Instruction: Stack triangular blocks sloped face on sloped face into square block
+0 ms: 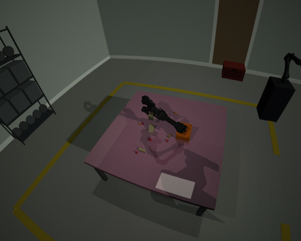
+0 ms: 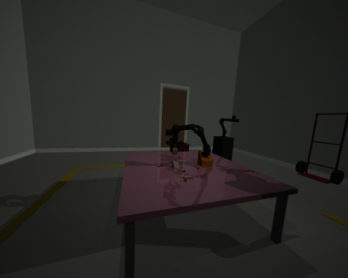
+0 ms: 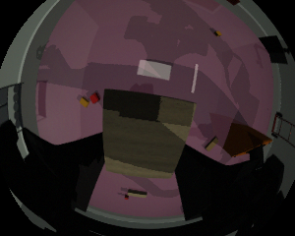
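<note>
Tan wood fills the wrist view as the gripper (image 1: 151,115) pinches one triangular block (image 3: 147,133) between its dark fingers, carrying it in the air above the pink table (image 1: 197,124). The arm (image 1: 168,120) reaches out from its orange base (image 1: 184,132) toward the far left part of the table. The other triangular block (image 1: 151,128) sits on the table, apart from the held one; in the top view it lies below the gripper, toward the near edge, and in the exterior view (image 2: 176,164) it stands lower and nearer the camera than the carried block (image 2: 174,150). That offset is what the next move appears to turn on: the gripper likely needs to travel back toward the resting block, line the two sloped faces up, and descend gently. Which way the resting block's slope faces cannot be told at this size. Small red bits (image 1: 149,139) and a short tan bar (image 1: 141,149) are scattered nearby and could be bumped.
</note>
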{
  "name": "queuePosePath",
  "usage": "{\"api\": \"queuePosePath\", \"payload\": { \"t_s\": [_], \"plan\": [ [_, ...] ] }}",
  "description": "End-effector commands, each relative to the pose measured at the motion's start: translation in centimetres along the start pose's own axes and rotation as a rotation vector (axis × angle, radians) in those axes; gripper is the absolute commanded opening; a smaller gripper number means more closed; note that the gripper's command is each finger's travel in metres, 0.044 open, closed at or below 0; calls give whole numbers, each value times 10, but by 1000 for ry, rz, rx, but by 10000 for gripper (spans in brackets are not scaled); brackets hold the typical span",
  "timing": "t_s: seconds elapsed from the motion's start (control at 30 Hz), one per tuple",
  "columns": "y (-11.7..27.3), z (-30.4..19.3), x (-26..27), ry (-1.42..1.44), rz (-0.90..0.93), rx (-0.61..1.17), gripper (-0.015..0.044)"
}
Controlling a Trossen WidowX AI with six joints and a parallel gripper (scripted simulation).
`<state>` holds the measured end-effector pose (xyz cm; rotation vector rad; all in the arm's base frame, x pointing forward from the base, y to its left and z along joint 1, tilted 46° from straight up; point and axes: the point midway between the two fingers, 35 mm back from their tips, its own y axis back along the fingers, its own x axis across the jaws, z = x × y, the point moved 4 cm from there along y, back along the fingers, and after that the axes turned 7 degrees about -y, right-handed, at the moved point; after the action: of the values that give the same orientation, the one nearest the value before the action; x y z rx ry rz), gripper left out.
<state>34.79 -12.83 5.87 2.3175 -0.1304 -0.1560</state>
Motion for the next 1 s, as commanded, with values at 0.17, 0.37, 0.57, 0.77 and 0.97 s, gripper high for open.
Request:
{"api": "queuePosePath", "payload": {
  "t_s": [0.17,0.37,0.57,0.77,0.97],
  "plan": [
    [4,-37,-5,-7,-3,7,0],
    [5,-65,-7,-12,-5,17,0],
    [6,-92,-12,-18,-8,29,0],
    [7,-115,-18,-22,-12,40,0],
    [4,-111,-20,-22,-13,40,0]
  ]
}}
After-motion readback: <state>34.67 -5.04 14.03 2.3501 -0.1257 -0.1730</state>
